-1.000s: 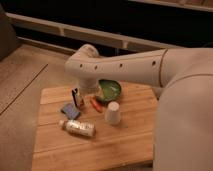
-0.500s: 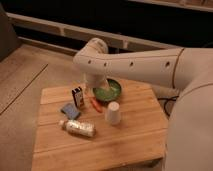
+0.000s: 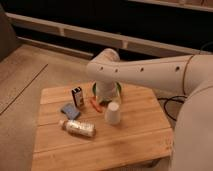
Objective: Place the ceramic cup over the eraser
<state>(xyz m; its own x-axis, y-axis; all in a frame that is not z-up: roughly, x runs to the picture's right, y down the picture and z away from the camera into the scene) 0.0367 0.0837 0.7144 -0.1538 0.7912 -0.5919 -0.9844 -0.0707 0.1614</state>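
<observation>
**benchlurker:** Pale rails are running across the back wall, and a wooden table (image 3: 135, 142) is sitting on carpet up front. Where's the gripper hanging?

**armwatcher:** The gripper (image 3: 105, 96) is hanging at the far middle of the table, pointing down over the green bowl (image 3: 119, 88). Its jaws are standing apart and aren't holding anything.

**benchlurker:** And the ceramic cup?

**armwatcher:** The ceramic cup (image 3: 112, 113) is standing free just near-right of the gripper, not touching it. The eraser (image 3: 76, 95) is standing upright off to the left, well apart from the cup. An orange-red stick (image 3: 95, 104) is lying between them, a blue pad (image 3: 70, 110) is sitting just nearer than the eraser, and a bottle (image 3: 77, 128) is lying on its side at the near left.
</observation>
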